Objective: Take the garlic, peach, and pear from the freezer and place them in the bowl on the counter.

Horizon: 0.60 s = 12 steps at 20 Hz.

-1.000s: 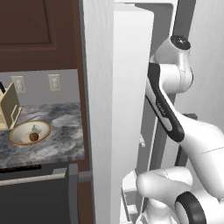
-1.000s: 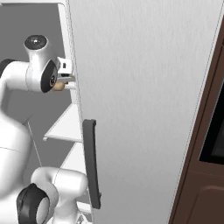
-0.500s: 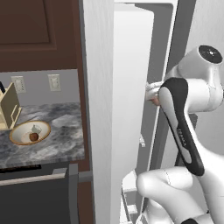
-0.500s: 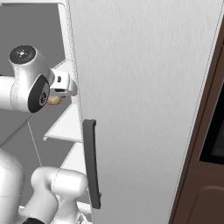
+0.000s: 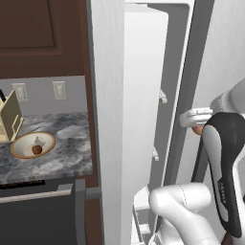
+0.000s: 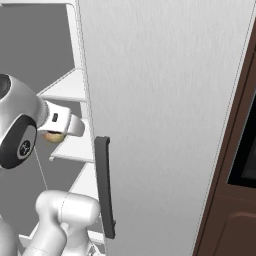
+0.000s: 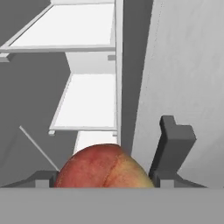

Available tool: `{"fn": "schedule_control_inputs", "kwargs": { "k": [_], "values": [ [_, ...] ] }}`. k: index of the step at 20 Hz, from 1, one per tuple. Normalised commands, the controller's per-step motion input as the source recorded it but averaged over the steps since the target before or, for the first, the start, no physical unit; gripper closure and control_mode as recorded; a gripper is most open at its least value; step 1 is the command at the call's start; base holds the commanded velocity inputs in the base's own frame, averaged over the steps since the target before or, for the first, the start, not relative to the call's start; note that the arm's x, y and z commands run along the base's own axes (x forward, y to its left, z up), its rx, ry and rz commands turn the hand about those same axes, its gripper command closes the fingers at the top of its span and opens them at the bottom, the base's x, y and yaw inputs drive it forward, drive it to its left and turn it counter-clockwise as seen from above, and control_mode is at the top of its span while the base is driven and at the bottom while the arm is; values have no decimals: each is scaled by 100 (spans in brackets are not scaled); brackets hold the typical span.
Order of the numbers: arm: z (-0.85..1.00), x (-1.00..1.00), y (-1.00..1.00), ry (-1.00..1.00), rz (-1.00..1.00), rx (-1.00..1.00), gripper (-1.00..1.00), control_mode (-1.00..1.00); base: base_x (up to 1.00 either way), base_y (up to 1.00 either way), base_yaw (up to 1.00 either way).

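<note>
The gripper [image 7: 105, 175] grasps the peach [image 7: 104, 167] beside the freezer [image 7: 89, 98] shelves; the bowl [image 5: 32, 145] on the counter [image 5: 62, 153] holds the garlic [image 5: 39, 141].

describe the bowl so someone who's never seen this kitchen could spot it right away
Look left of the tall pale fridge, on the dark marbled counter. The bowl sits beside a wooden knife block; it is shallow and round, cream inside with a tan rim.

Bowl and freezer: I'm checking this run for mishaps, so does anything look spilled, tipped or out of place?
Nothing stands out. The bowl sits upright on the counter with the garlic and a dark round fruit inside. The gripper holds the peach beside the freezer shelves.
</note>
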Motion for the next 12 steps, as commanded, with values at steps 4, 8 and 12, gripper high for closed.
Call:
{"fn": "schedule_control_inputs", "kwargs": {
  "k": [4, 8, 12],
  "values": [
    [5, -83, -19, 11, -12, 3, 100, -100, 0, 0, 0],
    [1, -18, 0, 3, 0, 0, 100, -100, 0, 0, 0],
    [6, -12, 6, 3, 0, 0, 100, -100, 0, 0, 0]
  ]
}}
